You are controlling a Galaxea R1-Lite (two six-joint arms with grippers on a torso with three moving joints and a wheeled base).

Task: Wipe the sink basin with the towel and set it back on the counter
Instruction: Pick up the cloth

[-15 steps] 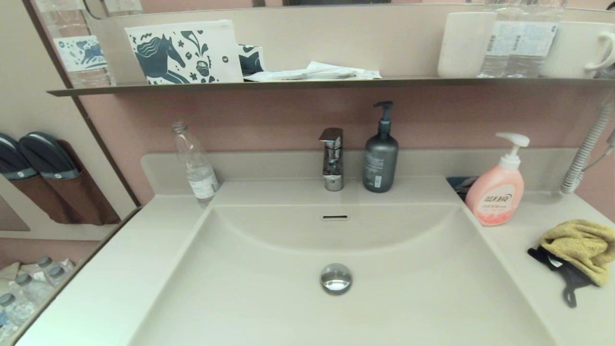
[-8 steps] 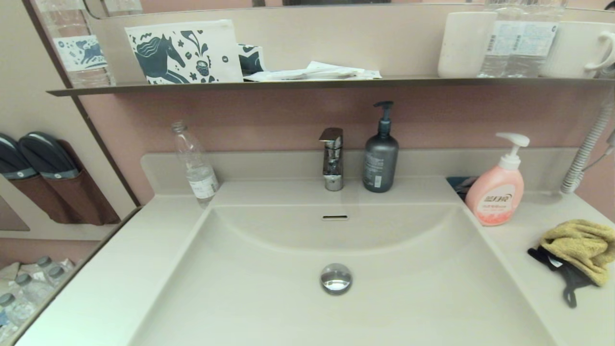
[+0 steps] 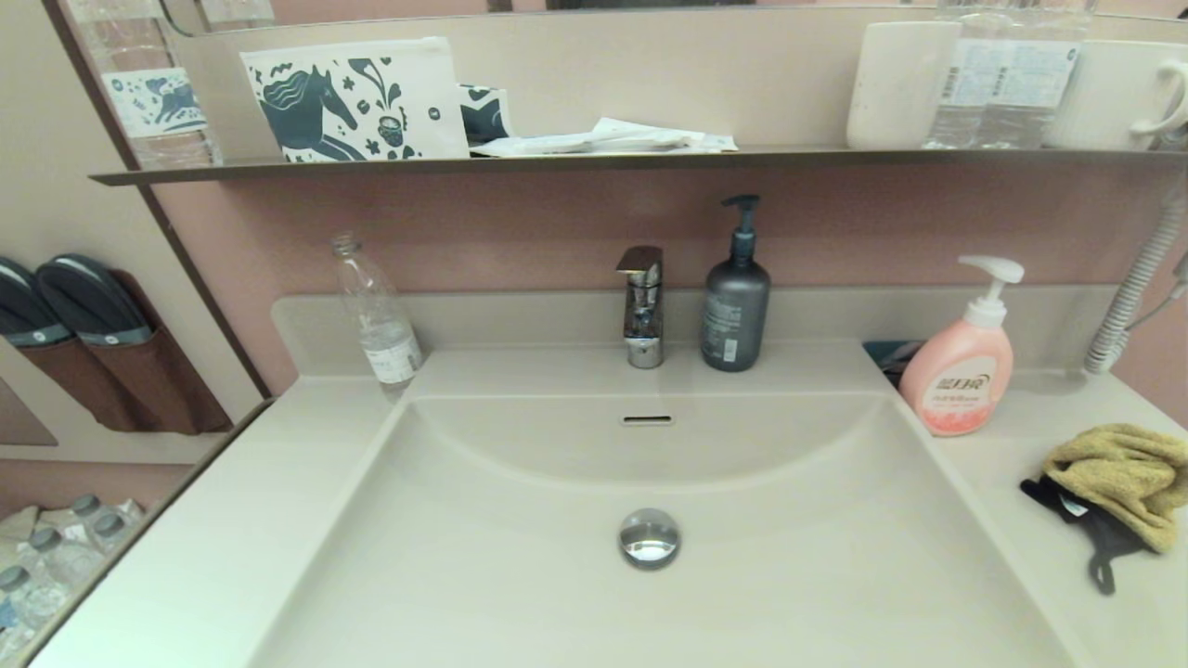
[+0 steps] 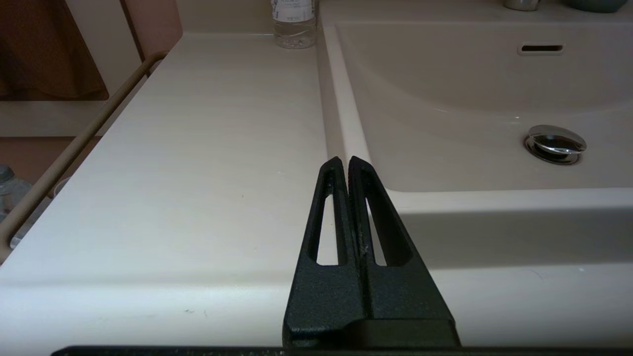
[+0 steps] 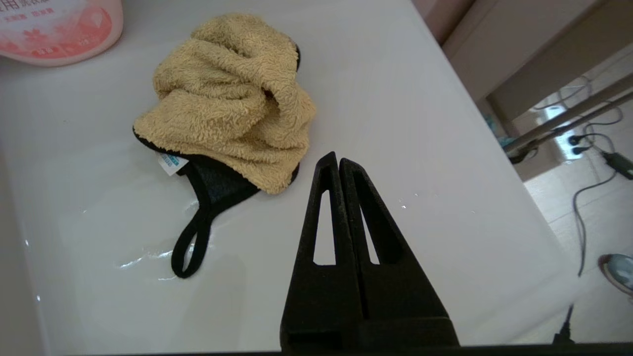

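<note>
The mustard-yellow towel (image 3: pixel 1118 478) with black edging and a loop lies crumpled on the counter (image 3: pixel 1012 464) at the right of the sink basin (image 3: pixel 520 575). In the right wrist view the towel (image 5: pixel 232 104) sits just beyond my right gripper (image 5: pixel 338 160), which is shut and empty and hangs over the bare counter (image 5: pixel 435 163). My left gripper (image 4: pixel 344 160) is shut and empty over the basin's near left corner, with the chrome drain plug (image 4: pixel 555 143) off to one side. Neither gripper shows in the head view.
A pink pump soap bottle (image 3: pixel 958 371) stands just behind the towel. A dark pump bottle (image 3: pixel 735 301) and the tap (image 3: pixel 642 306) stand behind the basin, with a clear plastic bottle (image 3: pixel 376 315) at the back left. The dark wall shelf (image 3: pixel 594 162) above holds cups and pouches.
</note>
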